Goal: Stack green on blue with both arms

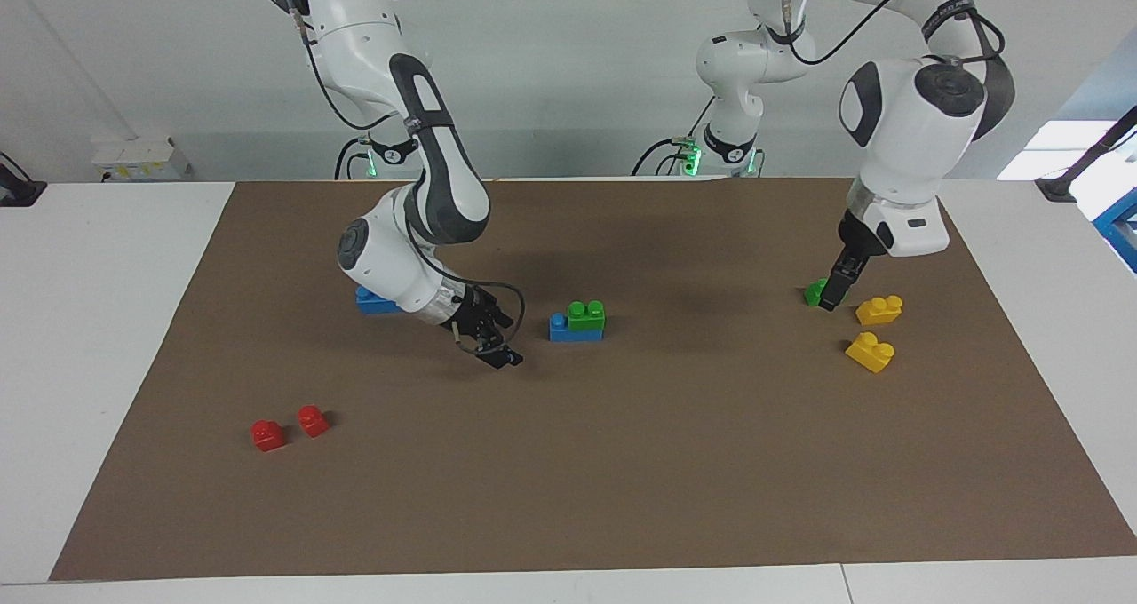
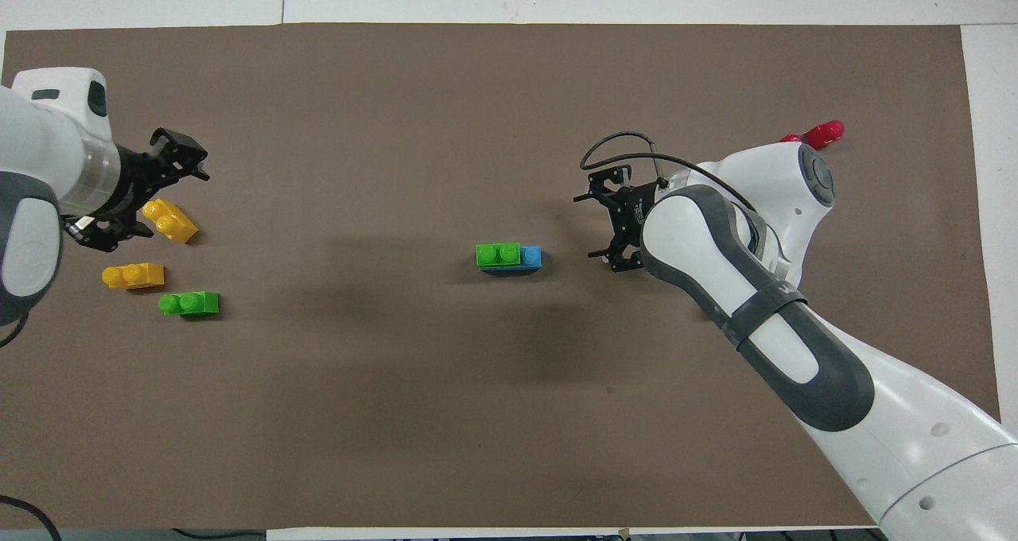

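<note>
The right gripper [image 1: 497, 353] is hanging low over the mat [image 1: 622, 497], fingers spread and gripping nothing, just beside the stack toward the right arm's end. The left gripper [image 1: 833, 295] is hovering near the two yellow bricks by the loose green brick [image 2: 189, 303]; I cannot tell how its fingers are set. One green brick [image 1: 586, 314] is sitting on a blue brick [image 1: 574, 329] mid-mat, so one stack looks done. A second blue brick [image 1: 371, 300] is lying partly hidden under the right arm. No containers are showing.
</note>
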{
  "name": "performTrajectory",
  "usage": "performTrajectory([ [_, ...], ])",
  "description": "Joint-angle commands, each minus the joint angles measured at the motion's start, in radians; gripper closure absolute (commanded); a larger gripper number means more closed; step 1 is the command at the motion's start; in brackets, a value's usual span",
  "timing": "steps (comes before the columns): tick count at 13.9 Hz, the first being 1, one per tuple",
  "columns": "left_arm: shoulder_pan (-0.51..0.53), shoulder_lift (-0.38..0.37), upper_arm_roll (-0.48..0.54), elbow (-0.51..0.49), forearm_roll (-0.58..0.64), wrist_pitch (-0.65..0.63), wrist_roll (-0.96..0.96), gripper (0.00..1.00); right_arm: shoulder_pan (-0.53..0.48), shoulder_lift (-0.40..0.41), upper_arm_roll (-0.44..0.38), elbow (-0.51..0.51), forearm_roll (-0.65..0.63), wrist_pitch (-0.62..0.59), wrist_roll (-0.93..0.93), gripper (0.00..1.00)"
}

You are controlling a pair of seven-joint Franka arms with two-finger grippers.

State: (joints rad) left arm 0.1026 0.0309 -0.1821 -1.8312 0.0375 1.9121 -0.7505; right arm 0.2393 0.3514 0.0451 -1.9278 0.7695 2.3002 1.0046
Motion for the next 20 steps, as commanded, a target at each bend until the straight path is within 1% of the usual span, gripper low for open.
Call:
performTrajectory([
  [1, 0.061, -0.017, -0.008, 0.070, -0.036, -0.128, 0.289, 0.00, -0.034, -0.058, 0.007, 0.061, -0.166, -0.095, -0.015, 0.07],
  [2, 0.072, -0.017, -0.008, 0.099, -0.042, -0.169, 0.368, 0.00, -0.046, -0.069, 0.007, 0.103, -0.265, -0.143, -0.021, 0.04],
  [4, 0.071, -0.017, -0.010, 0.151, -0.044, -0.238, 0.456, 0.00, -0.067, -0.077, 0.010, 0.200, -0.418, -0.249, -0.055, 0.04],
  [6, 0.060, -0.013, -0.013, 0.208, -0.042, -0.310, 0.508, 0.00, -0.095, -0.112, 0.006, 0.265, -0.481, -0.347, -0.205, 0.04],
  [8, 0.058, -0.012, -0.020, 0.245, -0.036, -0.375, 0.627, 0.00, -0.153, -0.153, 0.006, 0.305, -0.507, -0.427, -0.376, 0.04],
  [9, 0.058, -0.016, -0.020, 0.251, -0.039, -0.384, 0.676, 0.00, -0.169, -0.172, 0.006, 0.317, -0.542, -0.459, -0.464, 0.04],
  [10, 0.060, -0.019, -0.020, 0.251, -0.041, -0.384, 0.687, 0.00, -0.179, -0.192, 0.006, 0.322, -0.593, -0.484, -0.531, 0.04],
  [11, 0.060, -0.019, -0.020, 0.251, -0.041, -0.381, 0.688, 0.00, -0.187, -0.218, 0.007, 0.322, -0.643, -0.504, -0.594, 0.01],
  [13, 0.055, -0.019, -0.025, 0.251, -0.041, -0.363, 0.683, 0.00, -0.186, -0.258, 0.007, 0.322, -0.720, -0.536, -0.719, 0.00],
  [14, 0.055, -0.020, -0.028, 0.250, -0.041, -0.354, 0.678, 0.00, -0.186, -0.273, 0.007, 0.322, -0.740, -0.547, -0.754, 0.00],
  [18, 0.054, -0.048, -0.031, 0.236, -0.042, -0.324, 0.671, 0.00, -0.201, -0.333, 0.004, 0.323, -0.748, -0.616, -0.917, 0.00],
  [20, 0.055, -0.060, -0.033, 0.234, -0.042, -0.331, 0.671, 0.00, -0.201, -0.373, 0.006, 0.326, -0.772, -0.677, -0.933, 0.00],
])
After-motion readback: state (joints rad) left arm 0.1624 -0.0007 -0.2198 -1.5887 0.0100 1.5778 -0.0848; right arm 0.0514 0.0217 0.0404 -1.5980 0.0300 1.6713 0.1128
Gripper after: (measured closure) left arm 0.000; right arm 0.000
